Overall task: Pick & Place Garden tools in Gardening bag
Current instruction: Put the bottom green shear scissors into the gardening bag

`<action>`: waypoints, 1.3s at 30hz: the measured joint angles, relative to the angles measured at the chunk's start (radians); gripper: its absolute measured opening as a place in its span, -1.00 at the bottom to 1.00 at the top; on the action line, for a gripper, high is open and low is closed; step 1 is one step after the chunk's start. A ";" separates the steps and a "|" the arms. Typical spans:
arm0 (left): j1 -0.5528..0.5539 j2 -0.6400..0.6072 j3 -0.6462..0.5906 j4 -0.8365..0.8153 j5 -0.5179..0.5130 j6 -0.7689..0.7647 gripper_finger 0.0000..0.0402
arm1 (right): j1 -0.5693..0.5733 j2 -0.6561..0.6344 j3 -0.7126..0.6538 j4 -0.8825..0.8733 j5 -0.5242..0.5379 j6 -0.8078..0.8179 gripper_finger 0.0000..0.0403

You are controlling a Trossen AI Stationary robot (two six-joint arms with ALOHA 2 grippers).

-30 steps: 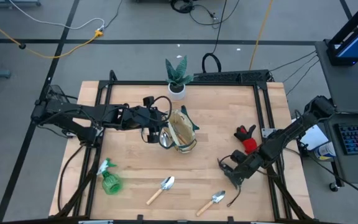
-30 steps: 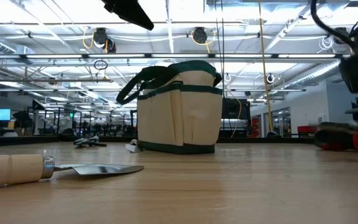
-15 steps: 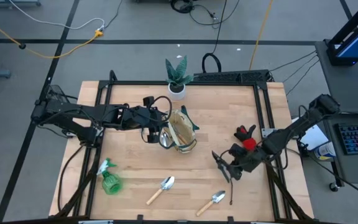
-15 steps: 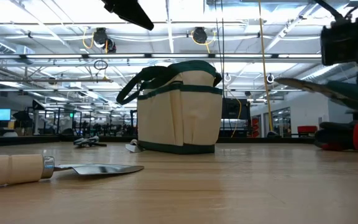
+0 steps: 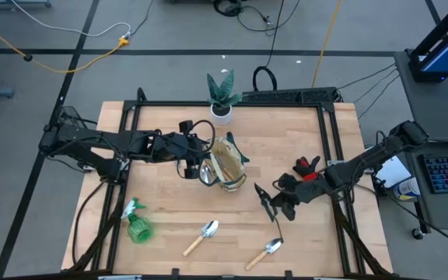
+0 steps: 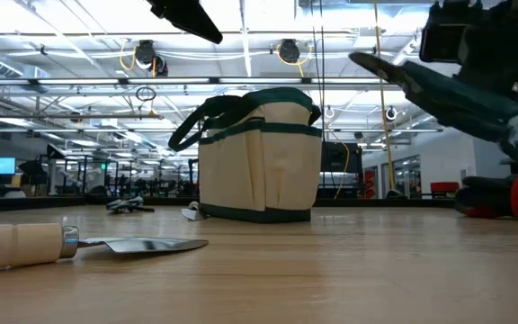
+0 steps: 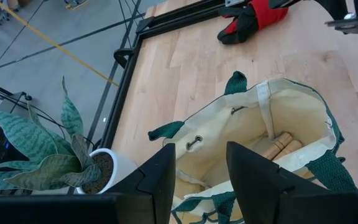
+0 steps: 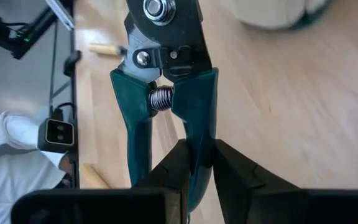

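Right gripper pinches the pruners mid-frame for bagging; left gripper, fingers spread, hovers above the gardening bag

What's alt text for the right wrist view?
The right gripper is shut on one dark green handle of the pruners, held above the wooden table. A wooden tool handle lies farther off.

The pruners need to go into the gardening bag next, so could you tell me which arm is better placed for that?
Right, most likely: the right gripper is shut on the pruners, lifted beside the gardening bag. The left gripper hovers open and empty above the bag's mouth.
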 joint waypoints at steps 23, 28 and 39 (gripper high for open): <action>0.000 0.000 0.000 0.000 0.000 0.000 -0.26 | -0.169 0.000 0.001 0.575 0.128 -0.628 -0.78; 0.000 0.000 0.000 0.000 0.000 0.006 -0.25 | -0.188 0.000 0.001 0.641 0.128 -0.674 -0.78; 0.000 0.000 0.000 0.001 0.000 0.018 -0.25 | -0.280 -0.001 0.001 0.762 0.129 -0.767 -0.78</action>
